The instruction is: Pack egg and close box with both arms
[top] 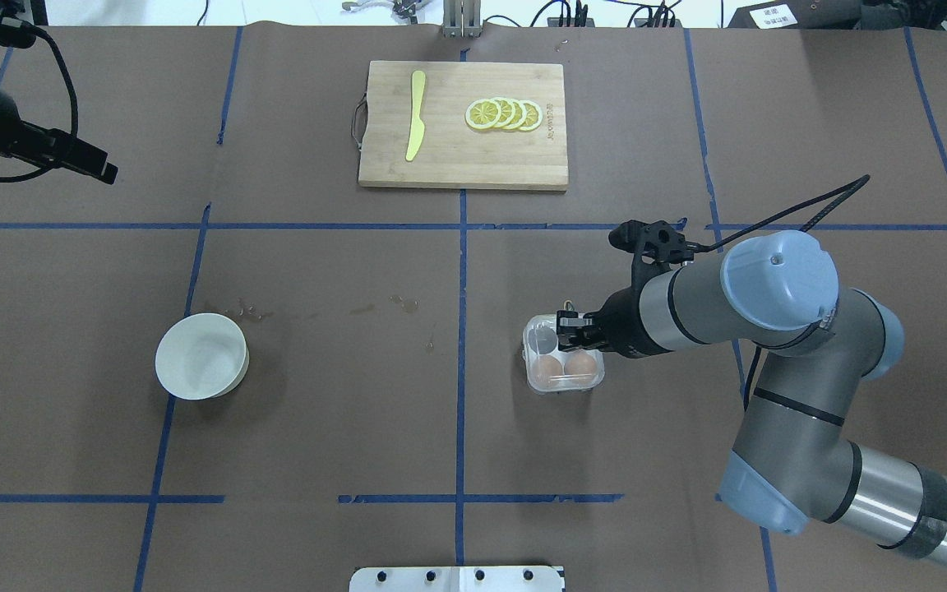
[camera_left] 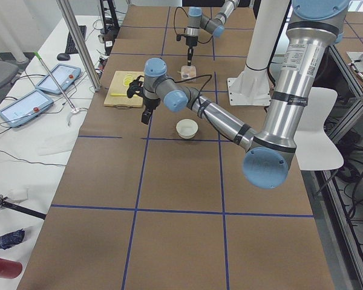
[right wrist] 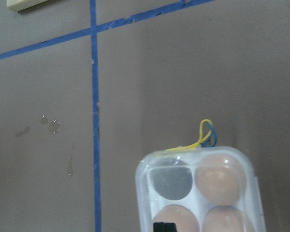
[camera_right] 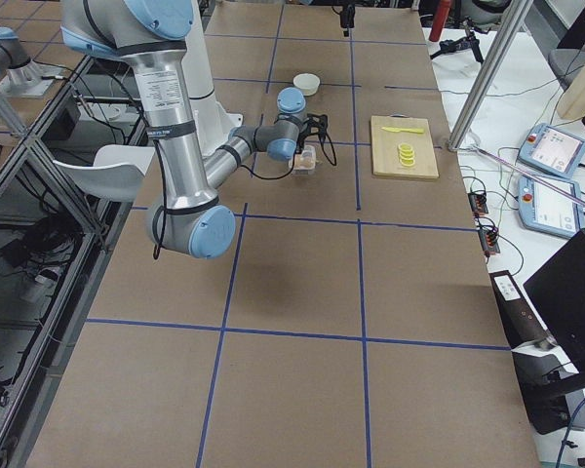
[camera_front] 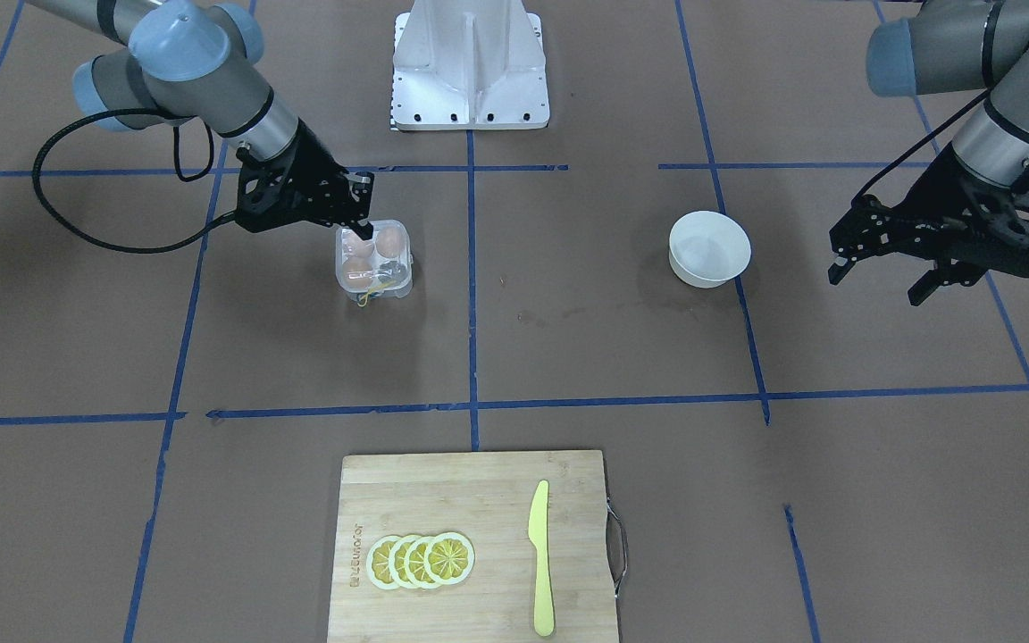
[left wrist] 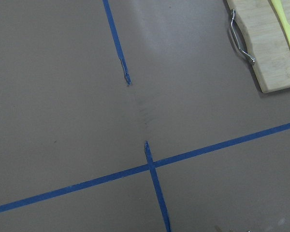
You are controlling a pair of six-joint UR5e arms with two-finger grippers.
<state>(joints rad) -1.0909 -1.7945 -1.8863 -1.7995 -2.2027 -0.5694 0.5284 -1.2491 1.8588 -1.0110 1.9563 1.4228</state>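
Note:
The clear box (camera_front: pixel 373 261) stands on the table with its lid down; it also shows in the overhead view (top: pixel 564 364) and the right wrist view (right wrist: pixel 200 193). Three orange-brown eggs fill three cells, one of them the egg (right wrist: pixel 221 180); the fourth cell (right wrist: pixel 170 181) is empty. A yellow tag loop (right wrist: pixel 205 137) hangs at the box's far edge. My right gripper (camera_front: pixel 361 229) is shut, its tip moving in the air above the box. My left gripper (camera_front: pixel 876 284) is open and empty, held above the table far from the box.
An empty white bowl (camera_front: pixel 709 248) sits between the two arms. A bamboo cutting board (camera_front: pixel 479 500) at the far edge carries lemon slices (camera_front: pixel 421 560) and a yellow knife (camera_front: pixel 540 558). The white base (camera_front: pixel 470 67) stands at the robot's side. Blue tape lines cross the brown table.

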